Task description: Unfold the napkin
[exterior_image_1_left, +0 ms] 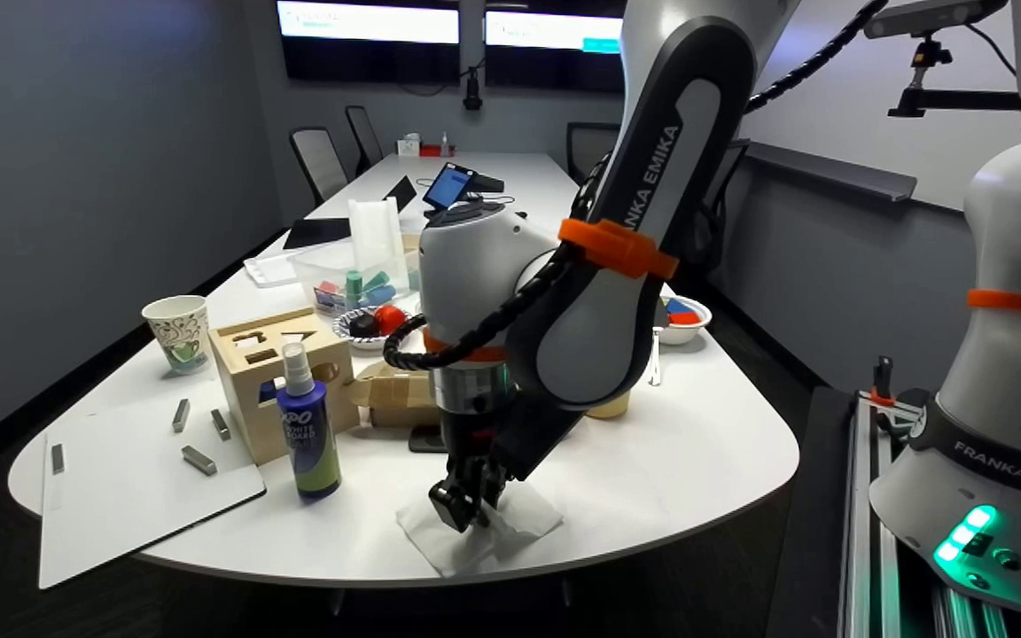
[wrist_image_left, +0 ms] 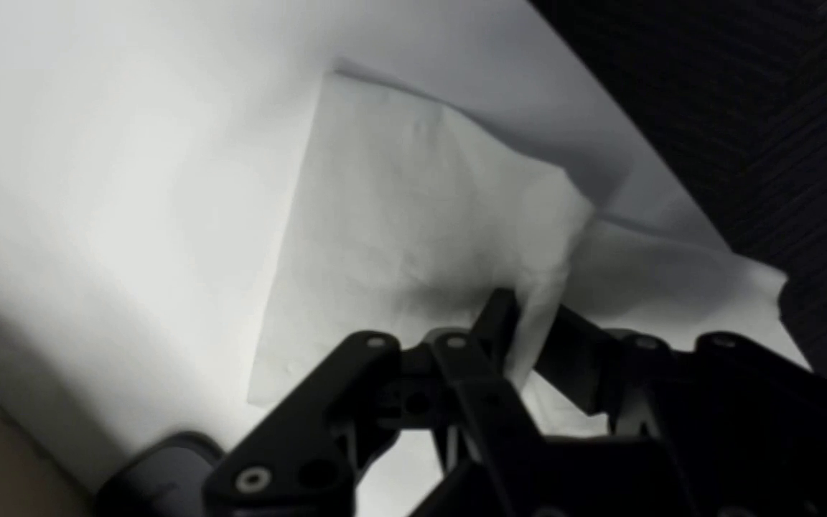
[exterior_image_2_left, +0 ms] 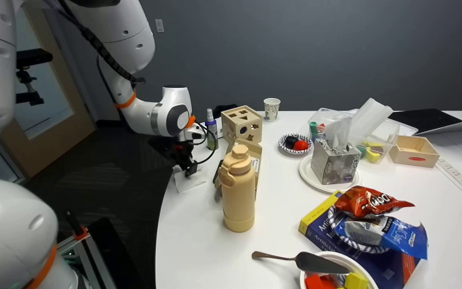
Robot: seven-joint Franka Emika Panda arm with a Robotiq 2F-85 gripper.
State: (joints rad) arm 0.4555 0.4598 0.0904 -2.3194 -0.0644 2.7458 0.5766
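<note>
In an exterior view the jaws point down at the counter (exterior_image_1_left: pixel 697 452), clamped on a pinch of the white napkin (exterior_image_1_left: pixel 486 548), which lies spread beneath and around them. A spray bottle (exterior_image_1_left: pixel 311 447) stands upright near the jaws, a wooden shape box (exterior_image_1_left: pixel 240 399) a little farther from them. In an exterior view a tan bottle (exterior_image_2_left: pixel 239 196) stands upright apart from the jaws, and a silver tissue box (exterior_image_2_left: pixel 331 163) sits farther from them. In the wrist view a raised fold of napkin is caught between the fingertips (wrist_image_left: pixel 497 327); flat parts of it lie on either side of the jaws, and one corner shows past the counter's edge.
</note>
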